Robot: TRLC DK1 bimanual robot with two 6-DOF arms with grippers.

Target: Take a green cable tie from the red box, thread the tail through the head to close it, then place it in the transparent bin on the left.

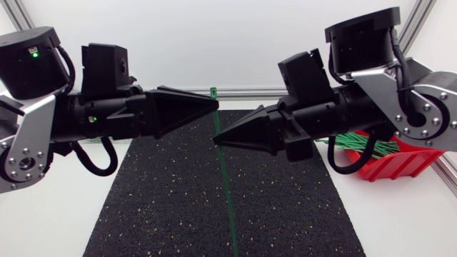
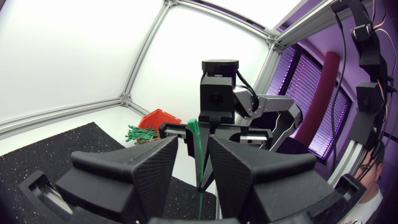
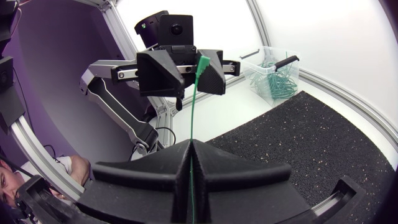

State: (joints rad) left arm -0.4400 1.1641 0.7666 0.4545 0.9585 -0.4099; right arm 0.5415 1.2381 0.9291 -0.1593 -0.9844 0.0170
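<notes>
The transparent bin (image 3: pixel 266 57) shows only in the right wrist view. It stands on the white table off the edge of the black mat (image 1: pixel 157 200), beyond the left gripper, and it holds a loose heap of closed green ties (image 3: pixel 273 84).

The left arm (image 1: pixel 43 114) enters from the left side and lies level above the mat, pointing toward the middle. The left gripper (image 1: pixel 214 105) is open around the green cable tie (image 1: pixel 225 178). Its two wedge fingers stand apart around the strap just below the tie's head, and the head stands proud of the fingertips. The left wrist view confirms that the strap passes between the parted fingers.

The cable tie is off the table, held by the right gripper above the middle of the mat. It is straight and unclosed. From the head, the strap runs through the left fingertips and on to the right fingertips, and the tail then carries on free over the mat.

The right gripper (image 1: pixel 216 145) is closed on the strap a little further along from the head. In the right wrist view its fingers are pressed together with the green strap coming out at the seam. The two grippers are close together, tip near tip, but not touching.

The right arm (image 1: pixel 400 86) enters from the right side. Beneath it, the red box (image 1: pixel 400 165) sits on the white table beside the mat's right edge, partly hidden by the arm, with a bundle of green ties (image 1: pixel 360 143) lying in it.
</notes>
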